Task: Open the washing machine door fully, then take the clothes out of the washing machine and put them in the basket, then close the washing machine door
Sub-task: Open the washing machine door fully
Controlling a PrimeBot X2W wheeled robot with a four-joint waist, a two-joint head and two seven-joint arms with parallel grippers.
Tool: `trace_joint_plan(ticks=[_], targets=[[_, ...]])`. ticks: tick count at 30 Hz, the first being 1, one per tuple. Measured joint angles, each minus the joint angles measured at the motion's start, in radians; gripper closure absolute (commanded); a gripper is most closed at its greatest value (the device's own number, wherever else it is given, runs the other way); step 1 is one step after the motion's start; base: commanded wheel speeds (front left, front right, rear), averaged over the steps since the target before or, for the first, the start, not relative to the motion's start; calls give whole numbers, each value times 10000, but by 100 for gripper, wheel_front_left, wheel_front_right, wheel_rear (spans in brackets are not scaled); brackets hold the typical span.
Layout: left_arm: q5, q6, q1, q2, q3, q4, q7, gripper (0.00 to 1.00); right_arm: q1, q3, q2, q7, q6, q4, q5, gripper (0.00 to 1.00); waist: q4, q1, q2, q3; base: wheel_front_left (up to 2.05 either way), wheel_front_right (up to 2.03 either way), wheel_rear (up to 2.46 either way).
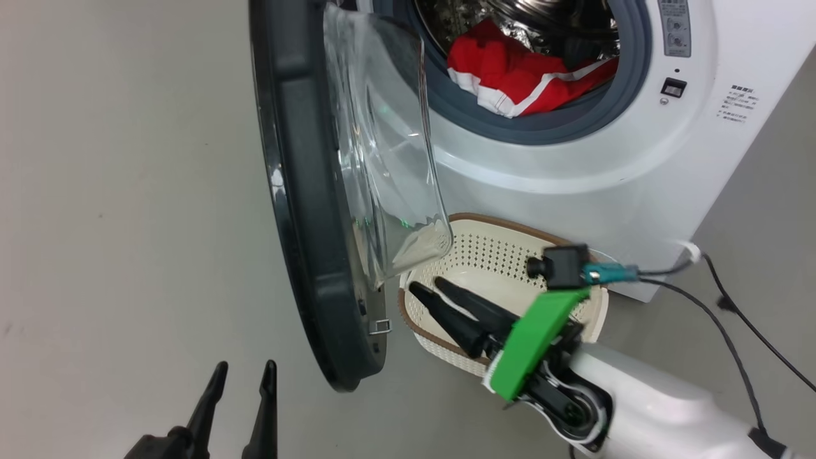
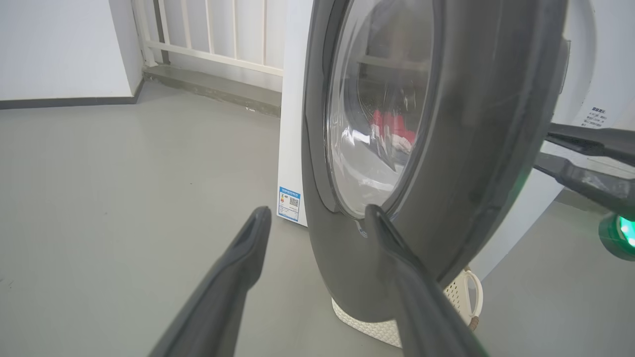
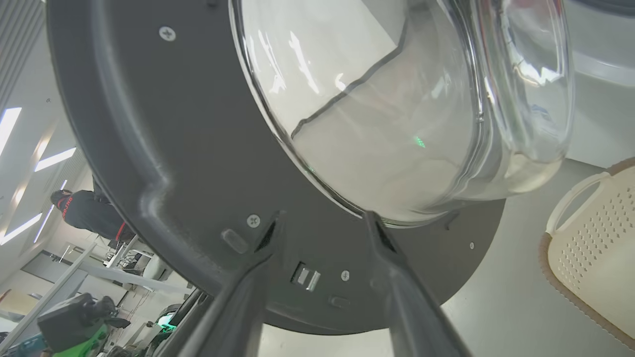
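Note:
The washing machine (image 1: 574,166) stands with its door (image 1: 299,191) swung out, the clear glass bowl (image 1: 382,146) facing the drum. Red clothes (image 1: 516,76) with white stripes lie in the drum mouth; through the glass the clothes (image 2: 392,129) show faintly. The basket (image 1: 510,223) sits on the floor below the opening, partly under the door. My right gripper (image 1: 433,287) is open over the basket, fingers pointing at the door's inner face (image 3: 149,148) near its latch (image 3: 305,275). My left gripper (image 1: 245,370) is open on the door's outer side (image 2: 446,148), holding nothing.
Bare grey floor (image 1: 127,223) spreads to the left of the door. Dark cables (image 1: 733,319) hang from my right arm. A white railing (image 2: 208,34) and wall stand behind. A person (image 3: 84,213) stands far off in the room.

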Motion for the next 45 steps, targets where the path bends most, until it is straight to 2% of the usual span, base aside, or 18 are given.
trace_joint_plan(ticks=[9,14,22,27,34,37,38,45], targets=[[186,-180,-104,0,82,290,0,0,1223,-531,-702,-635,2,263,10,0,-164,0,0,-175,0,0,0],[263,-268,-188,0,157,422,0,0,2080,-1106,-846,-736,2,345,-17,0,-262,0,0,-258,0,0,0],[341,-341,-287,0,353,527,0,0,3586,-3289,-694,-748,2,495,-1083,0,-463,0,0,-346,0,0,0],[355,-382,-289,-2,435,554,0,0,4347,-4460,-426,-748,2,681,-2652,0,-614,0,0,-345,0,0,0],[368,-439,-291,-4,481,591,0,0,5047,-6424,33,-748,2,715,-5850,0,-738,0,0,-315,0,0,0],[368,-441,-293,-4,497,610,0,0,5383,-7191,341,-750,2,539,-7095,0,-766,-1,0,-320,0,0,0],[368,-443,-293,-2,508,619,0,0,5565,-7653,489,-748,2,362,-7948,0,-781,0,0,-325,0,0,0],[439,-516,-294,-4,539,639,0,0,5975,-8851,978,-748,4,-407,-10512,0,-811,0,0,-346,0,0,0]])
